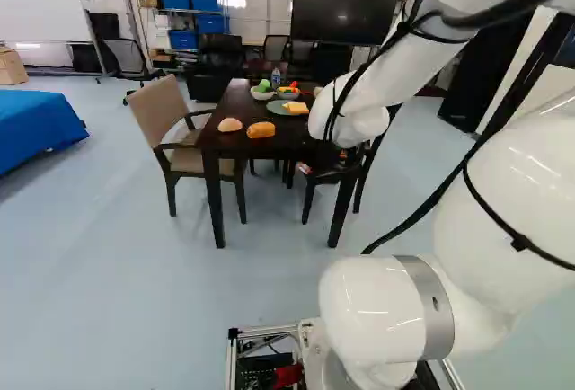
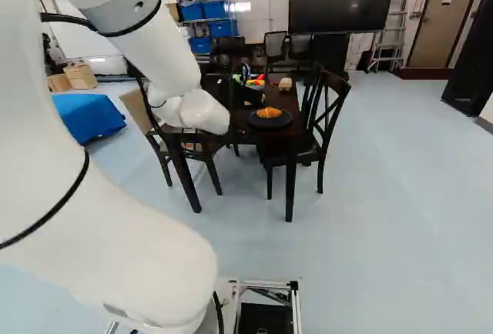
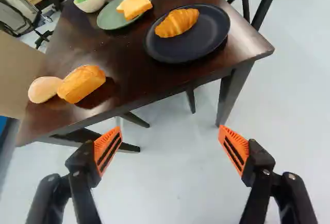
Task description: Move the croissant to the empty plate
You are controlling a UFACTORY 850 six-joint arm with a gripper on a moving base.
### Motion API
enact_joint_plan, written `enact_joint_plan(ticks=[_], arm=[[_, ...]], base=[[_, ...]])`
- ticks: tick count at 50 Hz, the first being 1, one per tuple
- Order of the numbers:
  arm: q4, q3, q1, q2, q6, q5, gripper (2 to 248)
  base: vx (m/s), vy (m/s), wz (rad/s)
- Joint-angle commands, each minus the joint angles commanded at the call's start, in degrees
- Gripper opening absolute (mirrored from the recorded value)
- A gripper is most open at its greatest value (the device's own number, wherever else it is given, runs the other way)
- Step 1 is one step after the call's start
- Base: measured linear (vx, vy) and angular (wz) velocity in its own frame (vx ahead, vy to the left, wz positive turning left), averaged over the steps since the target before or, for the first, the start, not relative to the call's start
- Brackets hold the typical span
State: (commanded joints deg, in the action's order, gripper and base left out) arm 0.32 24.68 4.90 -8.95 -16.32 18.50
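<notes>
- The gripper [image 3: 169,129] is released, its orange pads [image 3: 108,149] wide apart with nothing between them; straight ahead of it I count as twelve o'clock.
- The croissant [image 3: 177,22] lies at twelve o'clock, on the dark plate [image 3: 198,47], toward this plate's eleven.
- I cannot find an empty plate; the green plate [image 3: 106,21], at eleven, carries sliced bread [image 3: 135,4].
- The croissant should be light — perhaps soft foam, so gentle pressure is enough.
- Its ridges may give good friction, but the narrow ends could slip.
- Better to take the thick middle, fingers closing from eleven and five — across its length, which runs eight to two.
</notes>
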Motion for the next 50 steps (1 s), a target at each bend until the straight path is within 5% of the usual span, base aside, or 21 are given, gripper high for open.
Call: enact_joint_plan(ticks=[50], arm=[[-0.2, -14.9, -3.7, -5.3, 12.3, 23.8, 247]], base=[[0.000, 0.000, 0.000]])
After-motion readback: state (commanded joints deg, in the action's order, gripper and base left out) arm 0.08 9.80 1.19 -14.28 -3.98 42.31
